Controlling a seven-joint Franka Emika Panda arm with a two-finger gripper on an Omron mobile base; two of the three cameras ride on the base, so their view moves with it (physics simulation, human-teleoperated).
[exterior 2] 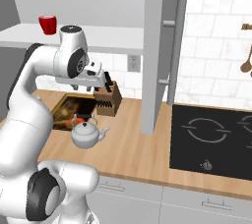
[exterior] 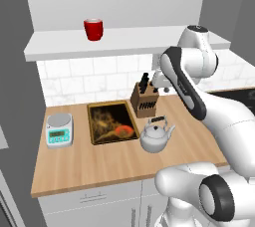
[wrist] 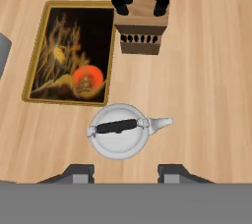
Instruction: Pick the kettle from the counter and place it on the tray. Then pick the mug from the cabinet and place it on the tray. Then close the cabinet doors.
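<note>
The kettle (wrist: 119,137) sits below the seemingly open claw (wrist: 127,173).

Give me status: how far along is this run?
Nothing done yet. Kettle sits on the counter beside the tray; the open gripper hovers above it. Left: kettle to tray, mug from cabinet shelf, close the open doors.

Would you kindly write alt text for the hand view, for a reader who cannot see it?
From above, a silver kettle stands on a wooden counter, just beyond the open fingers. Past it lies a dark tray with a golden picture, and beside that a knife block.
</note>
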